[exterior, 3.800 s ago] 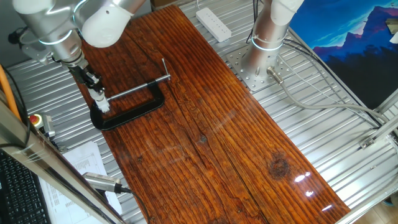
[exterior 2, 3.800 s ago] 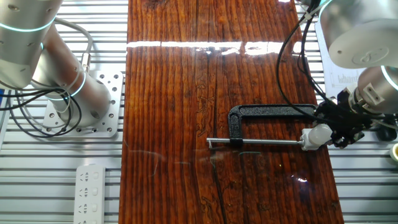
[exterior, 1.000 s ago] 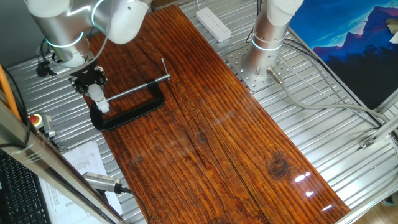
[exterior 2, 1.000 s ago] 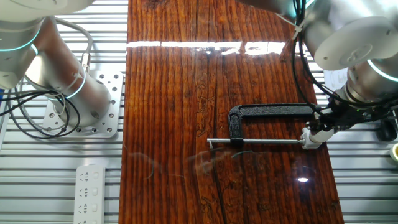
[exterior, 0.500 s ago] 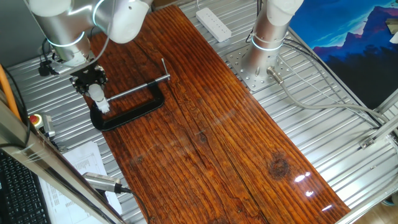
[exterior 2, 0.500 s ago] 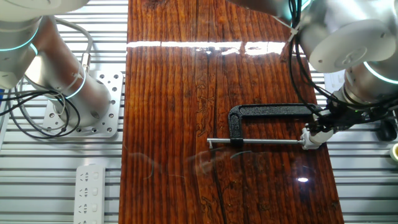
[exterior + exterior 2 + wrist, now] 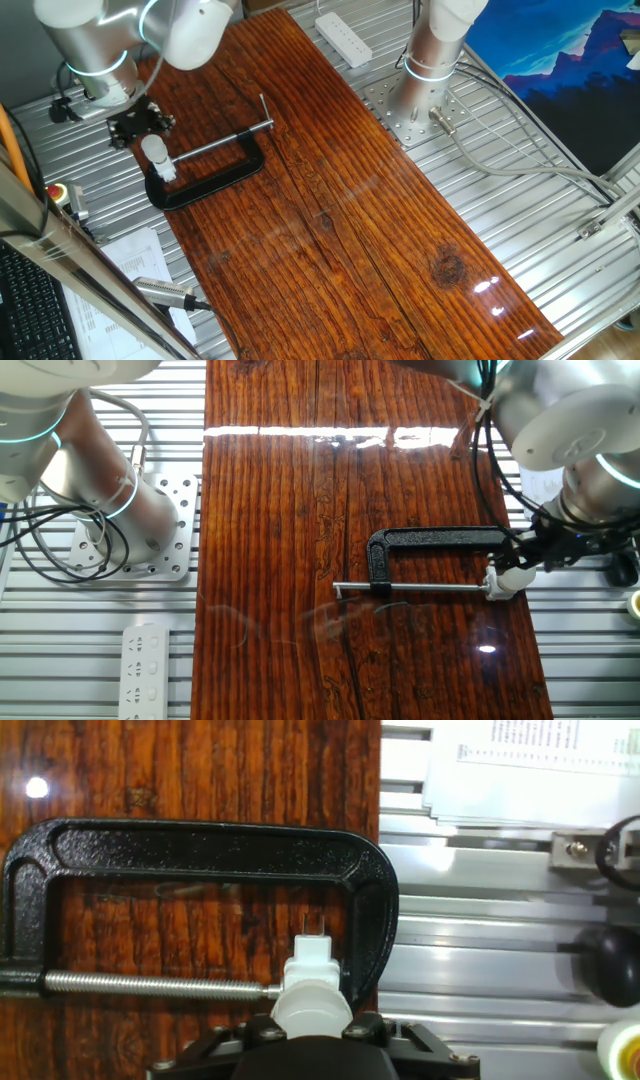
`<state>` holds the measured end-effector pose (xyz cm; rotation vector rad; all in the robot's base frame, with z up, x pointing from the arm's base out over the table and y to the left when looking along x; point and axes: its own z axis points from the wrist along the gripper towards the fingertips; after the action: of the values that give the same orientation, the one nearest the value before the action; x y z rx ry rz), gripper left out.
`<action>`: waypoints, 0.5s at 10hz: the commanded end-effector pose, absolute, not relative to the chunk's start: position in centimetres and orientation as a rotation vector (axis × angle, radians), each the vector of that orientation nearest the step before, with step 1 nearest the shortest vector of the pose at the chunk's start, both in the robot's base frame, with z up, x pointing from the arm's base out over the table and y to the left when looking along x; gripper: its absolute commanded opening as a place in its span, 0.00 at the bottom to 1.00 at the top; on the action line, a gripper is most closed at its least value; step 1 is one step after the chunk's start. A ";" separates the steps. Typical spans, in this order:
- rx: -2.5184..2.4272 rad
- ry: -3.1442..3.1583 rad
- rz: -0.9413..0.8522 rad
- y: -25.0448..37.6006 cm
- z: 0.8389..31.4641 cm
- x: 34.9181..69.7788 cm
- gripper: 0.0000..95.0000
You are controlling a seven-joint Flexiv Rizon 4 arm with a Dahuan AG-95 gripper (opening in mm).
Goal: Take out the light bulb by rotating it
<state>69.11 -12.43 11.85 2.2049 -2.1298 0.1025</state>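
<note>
One small frosted light bulb (image 7: 311, 1013) sits at the near end of the black C-clamp (image 7: 200, 850), seated in a white socket (image 7: 313, 968) that the clamp's screw rod (image 7: 150, 985) presses against the frame. In the hand view we see our claw (image 7: 311, 1038) open over the bulb's rounded body, the fingers mostly hidden beneath the camera. From one fixed view the bulb (image 7: 156, 153) stands just above the clamp at the edge of the wooden counter (image 7: 340, 200), with the claw (image 7: 140, 126) over it. We judge the bulb light, smooth and brittle, so it calls for a gentle squeeze around its widest part, enough to turn it without slipping or cracking.
</note>
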 end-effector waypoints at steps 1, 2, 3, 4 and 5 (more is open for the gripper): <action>1.851 -2.422 0.089 -12.8 12.6 69.9 1.00; 1.641 -2.567 0.094 -12.8 12.7 69.9 1.00; 1.466 -2.674 0.092 -12.8 12.6 69.9 0.80; 1.372 -2.729 0.088 -12.8 12.6 69.9 0.80; 1.193 -2.812 0.086 -12.9 12.6 69.9 0.80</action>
<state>69.81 -12.74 12.57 1.8082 -2.4308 0.1108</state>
